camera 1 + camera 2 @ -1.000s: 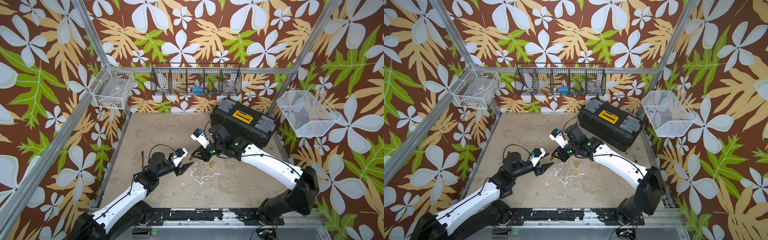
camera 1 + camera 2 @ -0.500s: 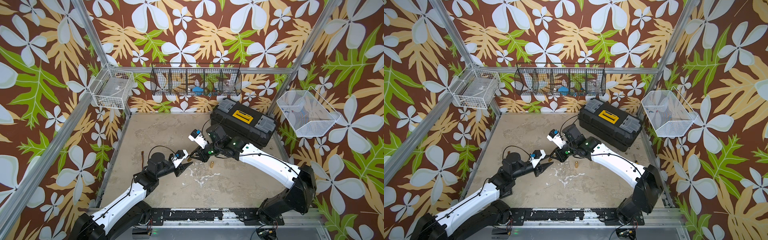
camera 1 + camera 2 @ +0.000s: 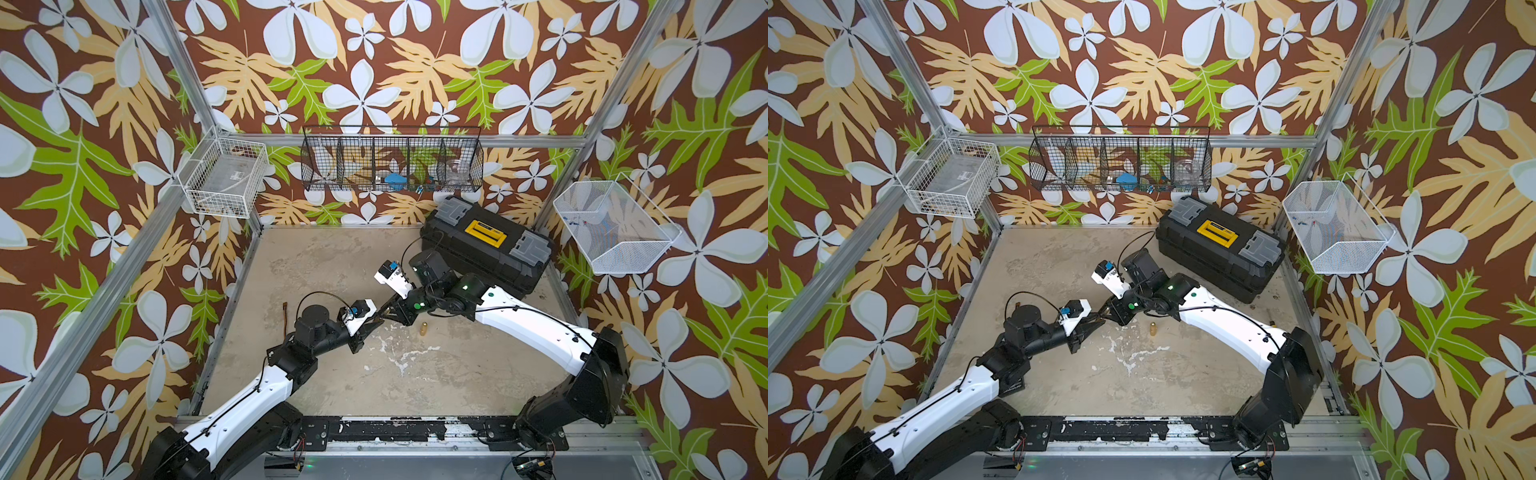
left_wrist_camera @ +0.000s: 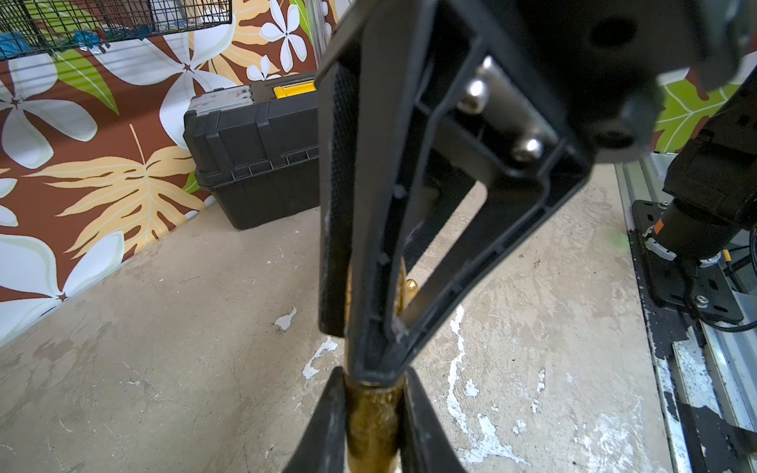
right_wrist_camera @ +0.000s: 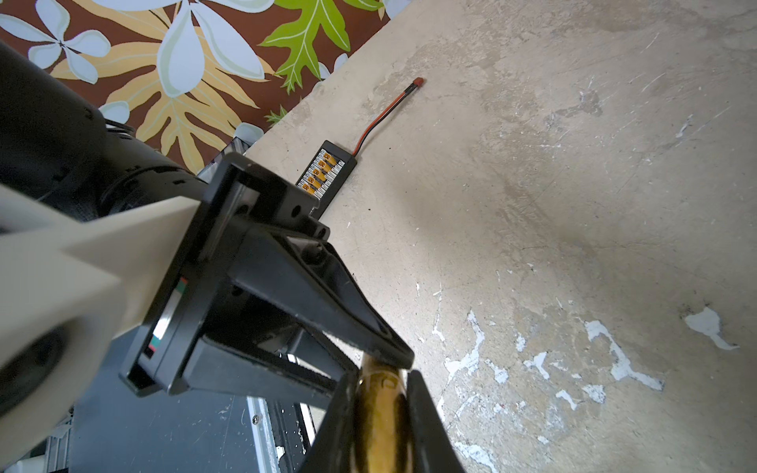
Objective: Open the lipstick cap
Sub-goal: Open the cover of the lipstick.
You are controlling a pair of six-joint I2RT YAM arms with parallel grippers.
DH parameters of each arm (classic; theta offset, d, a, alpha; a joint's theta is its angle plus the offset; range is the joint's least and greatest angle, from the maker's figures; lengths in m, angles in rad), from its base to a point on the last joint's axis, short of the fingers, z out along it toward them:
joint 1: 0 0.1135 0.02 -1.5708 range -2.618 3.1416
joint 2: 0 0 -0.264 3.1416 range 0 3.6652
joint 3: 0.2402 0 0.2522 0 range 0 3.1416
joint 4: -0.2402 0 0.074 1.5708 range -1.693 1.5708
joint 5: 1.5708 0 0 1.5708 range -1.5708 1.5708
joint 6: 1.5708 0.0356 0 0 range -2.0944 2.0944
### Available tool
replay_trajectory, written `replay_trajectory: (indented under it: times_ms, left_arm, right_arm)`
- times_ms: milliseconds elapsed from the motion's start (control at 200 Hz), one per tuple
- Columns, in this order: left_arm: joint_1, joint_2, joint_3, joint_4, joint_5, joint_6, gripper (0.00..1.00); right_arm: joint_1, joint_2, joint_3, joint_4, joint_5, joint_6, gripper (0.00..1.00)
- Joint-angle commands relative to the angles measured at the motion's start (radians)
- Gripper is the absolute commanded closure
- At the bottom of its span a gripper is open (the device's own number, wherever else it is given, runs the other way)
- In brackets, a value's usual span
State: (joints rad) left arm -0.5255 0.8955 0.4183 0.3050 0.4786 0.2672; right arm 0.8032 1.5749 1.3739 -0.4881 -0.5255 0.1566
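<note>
- The left tool point(image 3: 376, 321) is pinched tight on one end of the gold lipstick point(image 4: 370, 426), which sits between its fingers, clear of the surface point(image 3: 332, 257).
- The right tool point(image 3: 387, 313) meets it tip to tip and is clamped on the other end of the same tube. The right wrist view shows gold between its fingers too.
- Both grips look made, so what is left is pulling the two ends apart.
- I see no gap along the tube between the tools, so I judge the cap not yet off, though the fingers hide much of it.
- A small gold piece point(image 3: 423, 328) stands on the surface near the right tool; I cannot tell what it is.
</note>
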Motion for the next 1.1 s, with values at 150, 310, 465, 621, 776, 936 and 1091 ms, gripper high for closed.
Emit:
replay_trajectory:
  times_ms: [150,310,465,621,776,936,1091]
  left_arm:
    - [-0.002,-0.006,0.0,0.009,0.024,0.012,0.87]
    - [-0.001,-0.011,-0.016,0.041,0.033,-0.026,0.88]
    - [-0.001,-0.012,-0.022,0.048,0.026,-0.031,0.89]
    - [-0.001,-0.016,-0.025,0.059,0.022,-0.044,0.91]
    - [-0.001,-0.023,-0.037,0.077,0.019,-0.061,0.91]
    - [-0.001,-0.024,-0.04,0.088,0.013,-0.075,0.9]
    - [-0.001,-0.026,-0.046,0.091,0.012,-0.078,0.91]
  right_arm:
    - [0.001,-0.01,-0.002,0.014,0.001,0.017,0.75]
    - [0.002,-0.015,-0.007,0.022,0.007,0.028,0.71]
    - [0.001,-0.016,-0.008,0.019,0.013,0.029,0.7]
    - [0.001,-0.013,-0.012,0.02,0.014,0.029,0.7]
    - [0.002,-0.014,-0.014,0.019,0.016,0.034,0.7]
    - [0.002,-0.015,-0.015,0.022,0.016,0.034,0.7]
    - [0.001,-0.013,-0.017,0.027,0.014,0.041,0.71]
